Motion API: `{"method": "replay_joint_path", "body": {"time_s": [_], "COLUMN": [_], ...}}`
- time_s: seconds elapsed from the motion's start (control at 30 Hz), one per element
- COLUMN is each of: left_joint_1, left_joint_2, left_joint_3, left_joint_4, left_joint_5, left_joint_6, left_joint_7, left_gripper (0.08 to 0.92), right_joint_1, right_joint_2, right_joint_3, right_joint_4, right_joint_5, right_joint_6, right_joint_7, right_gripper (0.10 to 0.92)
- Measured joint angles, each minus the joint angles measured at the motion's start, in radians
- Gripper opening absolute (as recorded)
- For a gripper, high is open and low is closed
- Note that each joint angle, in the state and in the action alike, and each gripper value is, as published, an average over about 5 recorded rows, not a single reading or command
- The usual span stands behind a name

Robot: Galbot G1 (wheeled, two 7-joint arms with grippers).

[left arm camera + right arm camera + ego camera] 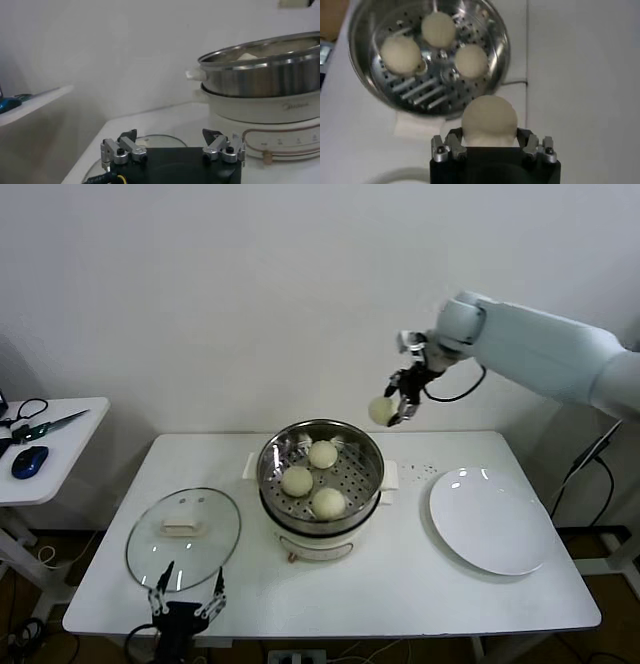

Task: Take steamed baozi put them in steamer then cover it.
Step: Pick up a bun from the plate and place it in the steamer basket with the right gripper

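My right gripper (392,410) is shut on a cream-white baozi (380,410) and holds it in the air above the steamer's back right rim. The wrist view shows this baozi (489,120) between the jaws, above the table just beside the basket's rim. The steel steamer (372,459) sits on its cream cooker base at the table's middle and holds three baozi (322,454) on its perforated floor (432,85). The glass cover (183,536) with its cream handle lies flat on the table at front left. My left gripper (187,597) is open and empty at the front edge, just before the cover.
A flat white plate (492,520) lies on the table right of the steamer, bare. A small side table (50,446) at far left carries scissors and a blue mouse. The cooker base (260,107) rises close to the left gripper's side.
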Motion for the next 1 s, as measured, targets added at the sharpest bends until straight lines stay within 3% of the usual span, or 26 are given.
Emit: {"method": "replay_joint_path", "body": {"time_s": [0.33, 1.0], "left_joint_1": [-0.004, -0.024], "left_joint_2": [0.011, 0.022], "left_joint_3": [-0.004, -0.017], "left_joint_4": [0.002, 0.022], "left_joint_5": [-0.016, -0.036], "left_joint_6": [-0.004, -0.001], "left_joint_7": [0.000, 0.000], "left_gripper": [0.823, 0.823], "right_joint_1": [-0.002, -0.094], "right_joint_2": [0.113, 0.196], "right_joint_3": [-0.118, -0.170], "right_joint_4": [0.046, 0.005], "right_joint_5": [0.061, 0.023], "right_joint_6": [-0.042, -0.054], "right_joint_7": [0.033, 0.050], "right_gripper": [0.696, 0.736]}}
